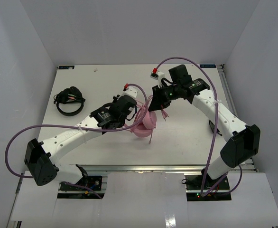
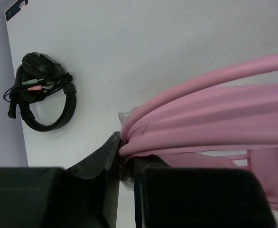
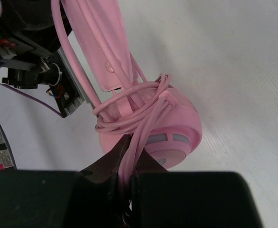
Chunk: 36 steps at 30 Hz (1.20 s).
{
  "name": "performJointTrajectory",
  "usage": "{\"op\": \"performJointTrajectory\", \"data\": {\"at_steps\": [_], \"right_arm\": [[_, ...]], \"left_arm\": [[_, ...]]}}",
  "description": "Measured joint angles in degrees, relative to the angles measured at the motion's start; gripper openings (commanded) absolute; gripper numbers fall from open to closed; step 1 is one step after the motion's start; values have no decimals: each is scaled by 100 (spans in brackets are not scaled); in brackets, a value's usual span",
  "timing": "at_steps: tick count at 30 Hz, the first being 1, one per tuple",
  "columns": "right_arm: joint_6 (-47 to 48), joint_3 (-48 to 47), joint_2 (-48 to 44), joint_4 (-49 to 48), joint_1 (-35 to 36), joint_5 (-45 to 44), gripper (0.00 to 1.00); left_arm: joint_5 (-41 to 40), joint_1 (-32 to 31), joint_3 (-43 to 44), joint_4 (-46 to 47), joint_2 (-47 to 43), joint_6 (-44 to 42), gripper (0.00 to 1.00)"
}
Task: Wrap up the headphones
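The pink headphones [image 1: 145, 122] are held up over the white table mid-scene. My left gripper [image 1: 129, 110] is shut on the pink headband [image 2: 200, 123], which fills the right of the left wrist view. My right gripper [image 1: 158, 100] is shut on the thin pink cable [image 3: 135, 148]. The cable runs from my jaws up to loops wound round the headband arms above the ear cup [image 3: 174, 133]. A loose cable end [image 1: 152, 137] hangs in the air below the cups.
A black headset [image 1: 69, 100] with its cable lies at the left of the table; it also shows in the left wrist view [image 2: 41, 92]. White walls close in the table on three sides.
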<state>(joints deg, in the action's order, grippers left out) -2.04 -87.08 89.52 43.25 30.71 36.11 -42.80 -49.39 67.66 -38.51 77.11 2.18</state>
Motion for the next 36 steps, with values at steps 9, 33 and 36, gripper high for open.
{"op": "performJointTrajectory", "data": {"at_steps": [9, 33, 36], "right_arm": [[-798, 721, -17, -753, 92, 324, 8], [-2175, 1624, -402, -1993, 530, -257, 19], [-2241, 1706, -492, -2036, 637, -595, 19]], "left_arm": [[-116, 34, 279, -549, 733, 724, 0], [147, 195, 764, -1317, 1413, 2141, 0], [255, 230, 776, -1378, 1435, 2266, 0]]}}
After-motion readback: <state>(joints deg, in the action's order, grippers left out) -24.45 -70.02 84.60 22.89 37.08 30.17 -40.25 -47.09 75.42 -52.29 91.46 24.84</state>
